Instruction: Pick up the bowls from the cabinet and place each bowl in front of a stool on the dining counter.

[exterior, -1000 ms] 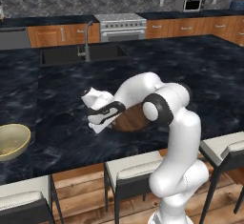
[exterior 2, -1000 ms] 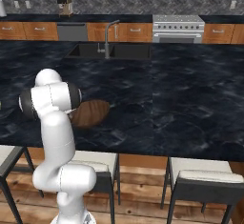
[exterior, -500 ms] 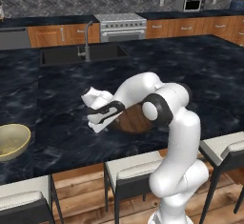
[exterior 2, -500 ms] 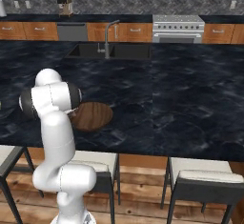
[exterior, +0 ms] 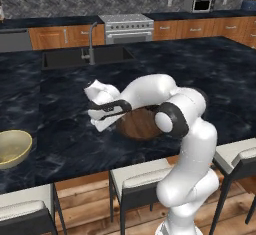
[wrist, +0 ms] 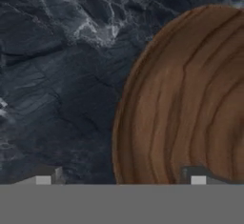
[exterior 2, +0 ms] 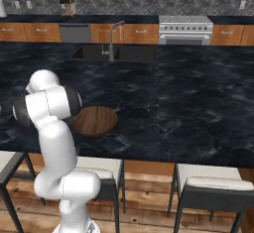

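Now the gripper [wrist: 122, 180] stands wide, its grip let go — the dark wood-grained bowl [exterior: 139, 123] rests free on the surface [exterior: 215, 79] at frame centre above a stool [exterior: 142, 179], so both bowls look placed — the pale bowl [exterior: 12, 146] sits at far left.

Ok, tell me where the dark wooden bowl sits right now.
The wooden bowl rests on the black marble dining counter near its front edge, above a cream stool, just below the open gripper, right of the beige bowl.
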{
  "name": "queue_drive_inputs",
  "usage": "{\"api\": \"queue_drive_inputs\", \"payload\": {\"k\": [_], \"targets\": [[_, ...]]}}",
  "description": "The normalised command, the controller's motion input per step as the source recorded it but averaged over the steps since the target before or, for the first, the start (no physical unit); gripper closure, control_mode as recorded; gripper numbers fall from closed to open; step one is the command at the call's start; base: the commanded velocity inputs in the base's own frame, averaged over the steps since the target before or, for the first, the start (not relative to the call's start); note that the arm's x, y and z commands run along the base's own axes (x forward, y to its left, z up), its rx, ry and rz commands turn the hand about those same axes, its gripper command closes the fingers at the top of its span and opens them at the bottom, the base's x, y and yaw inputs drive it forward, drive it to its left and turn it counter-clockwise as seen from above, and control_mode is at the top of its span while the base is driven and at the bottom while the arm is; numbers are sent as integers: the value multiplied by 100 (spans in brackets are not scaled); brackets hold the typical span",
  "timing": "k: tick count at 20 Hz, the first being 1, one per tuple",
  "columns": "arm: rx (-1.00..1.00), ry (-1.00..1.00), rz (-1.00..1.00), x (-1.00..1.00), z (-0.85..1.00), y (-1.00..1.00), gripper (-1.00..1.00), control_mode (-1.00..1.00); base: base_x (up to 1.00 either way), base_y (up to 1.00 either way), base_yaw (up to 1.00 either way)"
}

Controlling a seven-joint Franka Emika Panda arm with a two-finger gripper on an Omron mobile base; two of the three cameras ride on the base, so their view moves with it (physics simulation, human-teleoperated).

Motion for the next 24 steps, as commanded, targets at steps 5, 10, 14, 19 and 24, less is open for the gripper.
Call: {"api": "queue_drive_inputs", "payload": {"k": [5, 10, 14, 19, 24], "targets": [[19, 0, 0, -91, 100, -45, -100, -100, 0, 0, 0], [25, 5, 0, -88, 87, -71, -100, -100, 0, 0, 0], [41, 1, 1, -79, 47, -98, -100, -100, 0, 0, 0], [34, -9, 5, -100, 20, -84, -100, -100, 0, 0, 0], [24, -23, 4, -97, 16, -71, -100, -100, 0, 0, 0]]}}
